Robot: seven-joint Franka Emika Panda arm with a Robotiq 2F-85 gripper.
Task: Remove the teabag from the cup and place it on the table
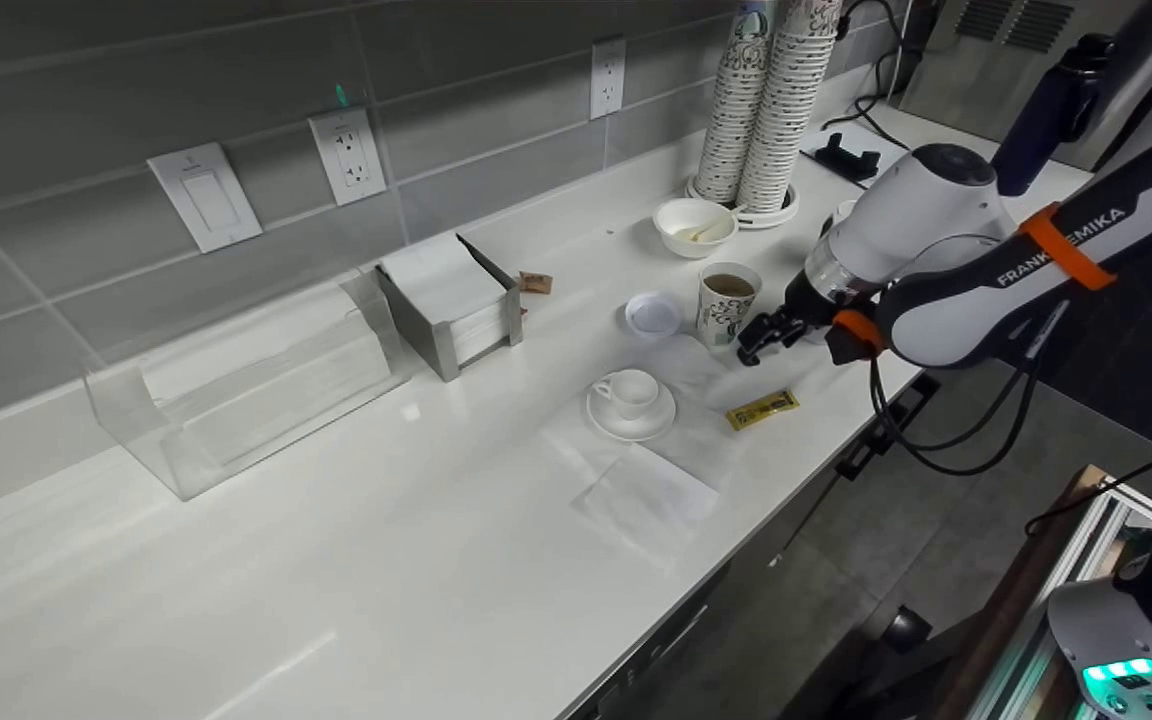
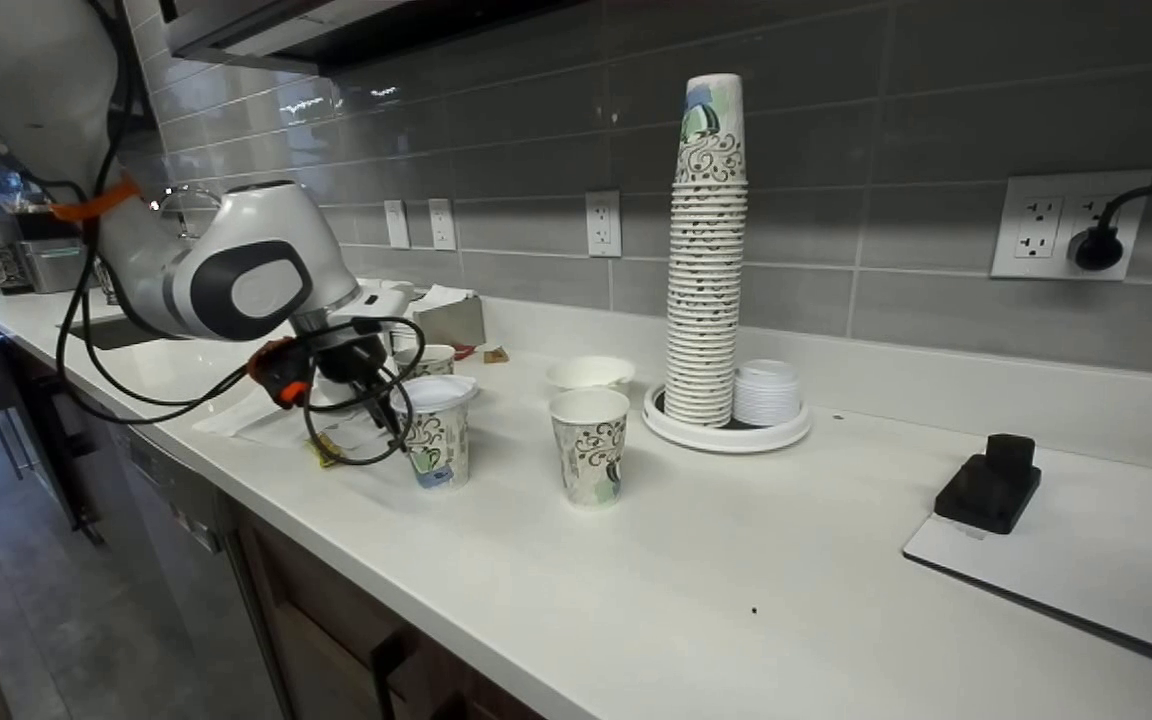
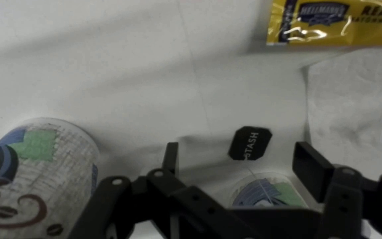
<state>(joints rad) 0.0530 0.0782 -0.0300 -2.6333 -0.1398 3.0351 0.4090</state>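
My black two-fingered gripper [image 3: 236, 164] is spread wide; in the wrist view a black cut-cornered STASH tag [image 3: 250, 144] shows between its fingertips, its pale string [image 3: 264, 191] crossing the scroll-patterned white paper cup [image 1: 721, 318]. Brown liquid [image 1: 729, 285] inside, that cup stands between front and back edges of the glossy white countertop [image 1: 336, 560].

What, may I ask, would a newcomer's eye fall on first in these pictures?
Probably the Franka arm stretched over the white countertop, then the tall stacks of paper cups near the tiled wall. In the wrist view, the open gripper frames the black STASH tag, with a yellow Hellmann's mayonnaise packet at upper right.
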